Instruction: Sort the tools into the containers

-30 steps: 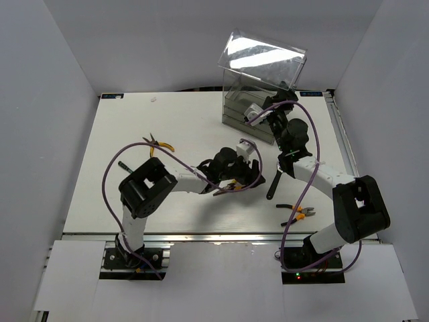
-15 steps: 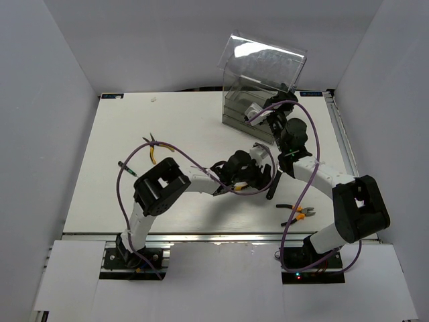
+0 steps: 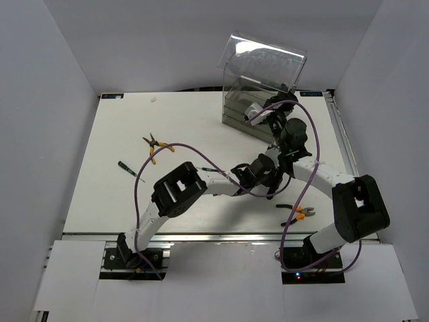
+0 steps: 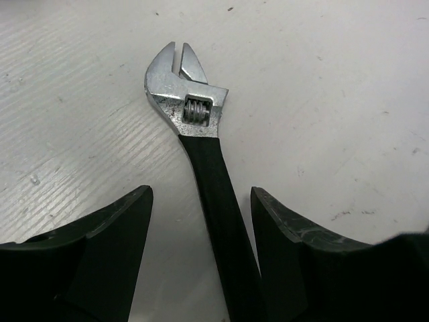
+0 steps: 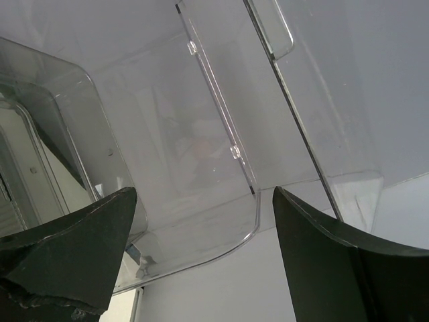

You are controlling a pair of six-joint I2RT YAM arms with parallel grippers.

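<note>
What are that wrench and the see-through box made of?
On the wrench, the head looks like bright, scuffed metal; the handle matte black, perhaps rubber or plastic. The box looks like glossy clear plastic: see-through, catching glare.

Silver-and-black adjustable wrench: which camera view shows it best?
The left wrist view: the silver-and-black adjustable wrench appears close and sharp, head and handle clear. In the top external view the left arm's tool covers most of it. The right wrist view shows only the transparent plastic cabinet.
</note>
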